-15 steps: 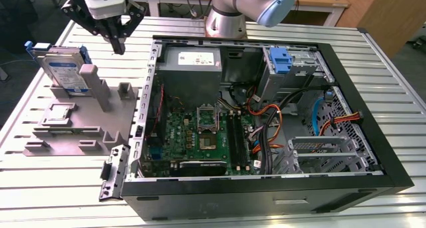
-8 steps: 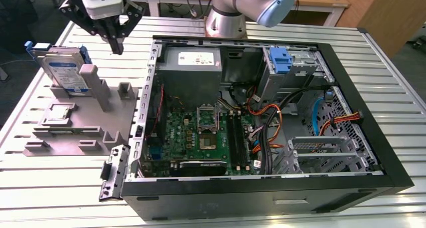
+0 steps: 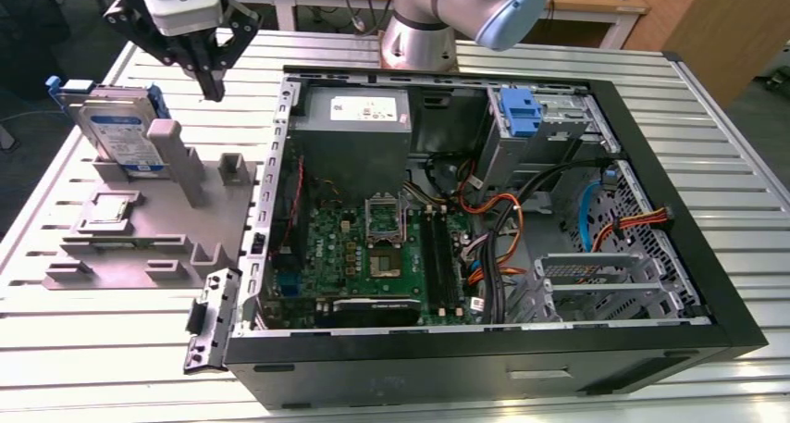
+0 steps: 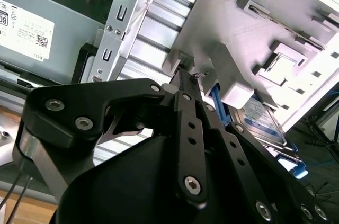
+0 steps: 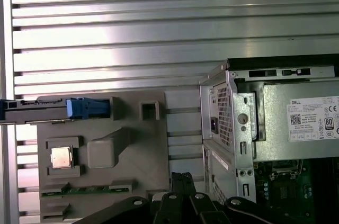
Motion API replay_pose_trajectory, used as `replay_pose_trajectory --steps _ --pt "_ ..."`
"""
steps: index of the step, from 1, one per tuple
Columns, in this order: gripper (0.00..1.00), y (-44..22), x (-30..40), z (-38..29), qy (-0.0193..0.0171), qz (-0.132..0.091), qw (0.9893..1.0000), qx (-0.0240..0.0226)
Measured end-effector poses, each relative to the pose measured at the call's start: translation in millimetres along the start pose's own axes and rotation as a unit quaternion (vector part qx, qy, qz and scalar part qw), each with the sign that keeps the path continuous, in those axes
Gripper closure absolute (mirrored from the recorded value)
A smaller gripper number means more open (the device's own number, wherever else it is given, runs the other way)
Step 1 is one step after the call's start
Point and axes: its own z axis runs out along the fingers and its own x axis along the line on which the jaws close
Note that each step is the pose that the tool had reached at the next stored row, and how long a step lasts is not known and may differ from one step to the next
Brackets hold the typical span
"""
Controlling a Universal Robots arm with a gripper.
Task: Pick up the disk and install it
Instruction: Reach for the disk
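Note:
The disk [image 3: 124, 131], silver-grey with a white-and-blue label and a blue carrier frame, stands on edge at the far end of a grey holder [image 3: 154, 233] on the exterior view's left. My gripper [image 3: 214, 92] hangs above the table, between the disk and the open computer case [image 3: 494, 210], a little further back. Its fingers are shut together with nothing between them. In the first wrist view the disk [image 5: 53, 108] appears edge-on, away from the fingertips [image 5: 183, 179]. In the second wrist view the disk [image 4: 262, 121] lies beyond my gripper [image 4: 183, 70].
The holder also carries a square chip [image 3: 111, 210] and several upright posts [image 3: 185, 159]. Inside the case are a grey metal box with a white label [image 3: 358, 108], a green board [image 3: 376, 252], cables and a blue latch piece [image 3: 521, 113]. The arm's base [image 3: 420, 34] stands behind the case.

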Motion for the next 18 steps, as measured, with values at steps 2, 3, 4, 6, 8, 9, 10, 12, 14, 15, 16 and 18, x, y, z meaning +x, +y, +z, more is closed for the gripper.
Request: replay_pose_trajectory --steps 2,3,4,6,8,9,10,12,14,15,16,18 --pt "0.90 -0.1 1.4 0.0 0.0000 0.000 1.0000 0.0000" --pt "0.90 -0.1 2.0 0.0 0.0000 0.000 1.0000 -0.0001" --pt "0.90 -0.1 2.2 0.0 0.0000 0.000 1.0000 -0.0001" --pt "0.90 -0.2 2.3 0.0 0.0000 0.000 1.0000 -0.0001" --pt "0.90 -0.2 2.4 -0.1 0.0000 0.000 1.0000 0.0000" --pt "0.90 -0.2 2.4 0.0 0.0000 0.000 1.0000 -0.0001" --pt "0.90 -0.2 2.4 0.0 0.0000 0.000 1.0000 -0.0001" --pt "0.90 -0.2 2.5 0.0 0.0000 0.000 1.0000 -0.0001" --pt "0.90 -0.2 2.6 0.0 0.0000 0.000 1.0000 -0.0001" --pt "0.90 -0.2 3.0 0.0 0.0000 0.000 1.0000 0.0000" --pt "0.90 -0.3 3.6 0.0 0.0000 0.000 1.0000 -0.0001" --pt "0.90 -0.4 5.9 0.1 0.0000 0.000 1.0000 0.0000"
